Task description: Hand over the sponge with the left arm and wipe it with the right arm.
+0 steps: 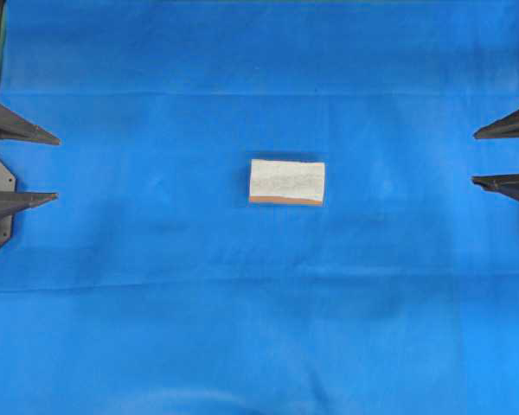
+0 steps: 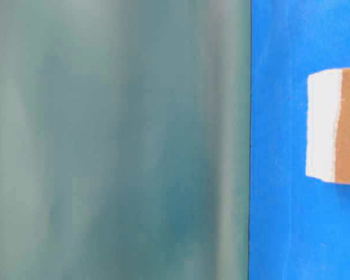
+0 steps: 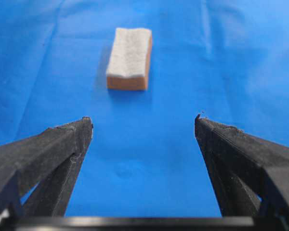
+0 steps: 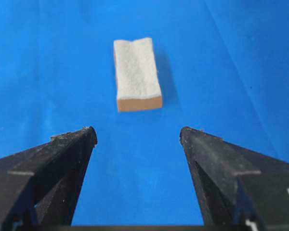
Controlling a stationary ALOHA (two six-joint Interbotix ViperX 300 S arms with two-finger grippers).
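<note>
Overhead view puts the sponge (image 1: pixel 286 181) flat mid-desk on the blue cloth (image 1: pixel 259 328), well apart from my left claw (image 1: pixel 55 167) and right claw (image 1: pixel 474 157) — both spread wide, empty — so I'd bring the left in level, straddling its narrow sides.

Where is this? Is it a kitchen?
Probably not: it looks like a robot test table. A plain blue cloth holds just one sponge, with an open left pincer and right pincer facing it.
</note>
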